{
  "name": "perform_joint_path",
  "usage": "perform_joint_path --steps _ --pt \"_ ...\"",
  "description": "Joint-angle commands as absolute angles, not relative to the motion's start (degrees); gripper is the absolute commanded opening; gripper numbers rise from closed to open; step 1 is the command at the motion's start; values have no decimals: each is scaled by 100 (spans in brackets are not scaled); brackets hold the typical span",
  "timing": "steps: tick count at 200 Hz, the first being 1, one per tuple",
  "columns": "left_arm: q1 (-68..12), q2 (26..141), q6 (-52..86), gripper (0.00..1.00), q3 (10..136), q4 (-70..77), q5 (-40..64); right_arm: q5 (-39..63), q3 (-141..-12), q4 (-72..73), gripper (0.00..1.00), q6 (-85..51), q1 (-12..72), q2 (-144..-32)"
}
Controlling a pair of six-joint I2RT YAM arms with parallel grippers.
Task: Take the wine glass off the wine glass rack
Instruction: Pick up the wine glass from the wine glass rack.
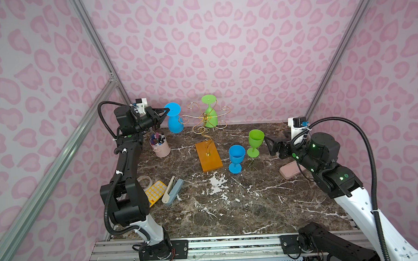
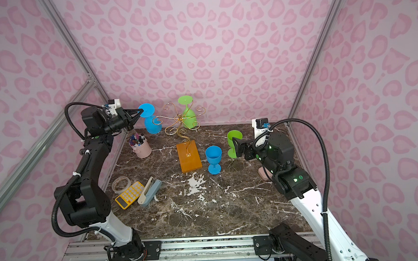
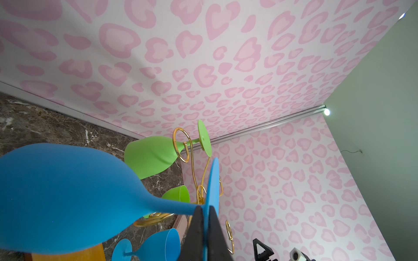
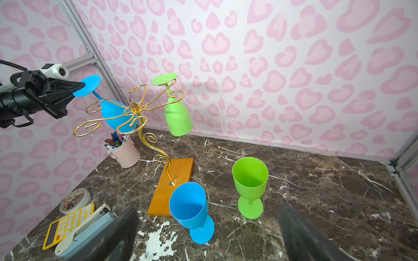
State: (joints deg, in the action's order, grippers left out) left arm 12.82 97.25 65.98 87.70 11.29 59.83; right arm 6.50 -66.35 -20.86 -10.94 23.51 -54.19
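Goblets stand upright mid-frame on the desk (image 1: 229,206), a blue goblet (image 1: 236,154) and a green goblet (image 1: 256,136), the right tool (image 1: 272,145) spread empty beside them. Beyond, left of centre, the left tool (image 1: 166,111) clamps the inverted blue wine glass (image 1: 174,125) by its foot, a hold fit for sliding the stem off the wine glass rack (image 1: 208,159); a green wine glass (image 1: 213,121) hangs behind.

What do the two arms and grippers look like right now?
The left arm and right arm are black with white base links, green lights at the joints and a ribbed black cable looping outside each. White camera blocks top the wrists. The left gripper and right gripper are black with tapering fingers.
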Motion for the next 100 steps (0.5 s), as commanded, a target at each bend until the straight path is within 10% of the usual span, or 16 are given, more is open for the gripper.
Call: perform_joint_path --steps 1,100 --pt "1335 9574 6583 4 8691 1459 6057 690 -6579 -1978 98 -1138 2347 -5405" --pt "1967 8347 6650 4 7421 1706 6093 928 -6521 -1852 98 -1253 2344 -5462"
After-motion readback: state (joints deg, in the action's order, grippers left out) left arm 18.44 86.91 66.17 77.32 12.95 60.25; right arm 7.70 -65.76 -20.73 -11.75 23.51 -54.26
